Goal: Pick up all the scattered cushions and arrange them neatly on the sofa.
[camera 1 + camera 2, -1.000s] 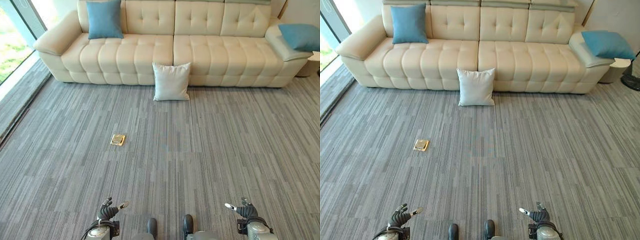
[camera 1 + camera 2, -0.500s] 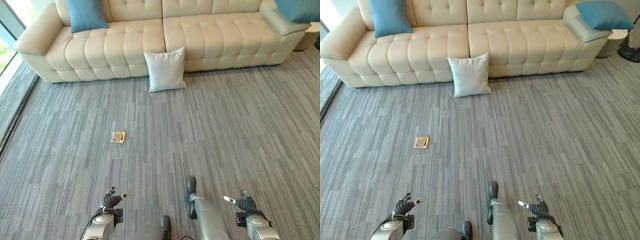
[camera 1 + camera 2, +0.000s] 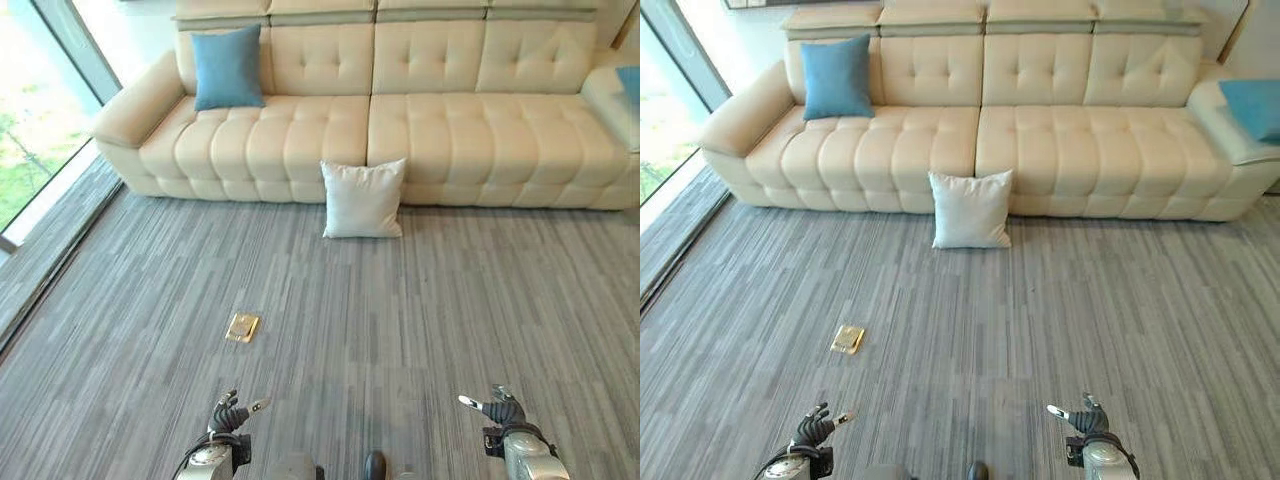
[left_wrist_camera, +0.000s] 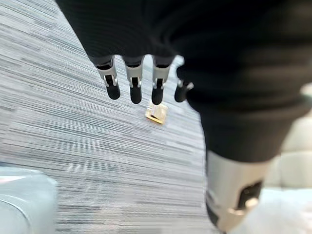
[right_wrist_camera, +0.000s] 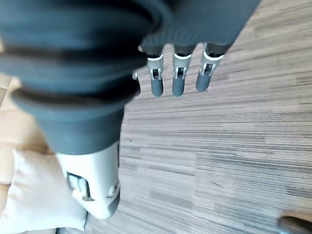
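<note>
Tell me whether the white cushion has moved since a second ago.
No. The white cushion still leans against the sofa front at the seam between its two seats; the whole view shifted, so the camera moved.

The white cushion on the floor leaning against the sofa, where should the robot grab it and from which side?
Probably by its two upper corners. The white cushion stands nearly upright on the carpet, its back against the sofa front, so only the top edge and sides are free. Come from the front, left hand and right hand together; both are open.
</note>
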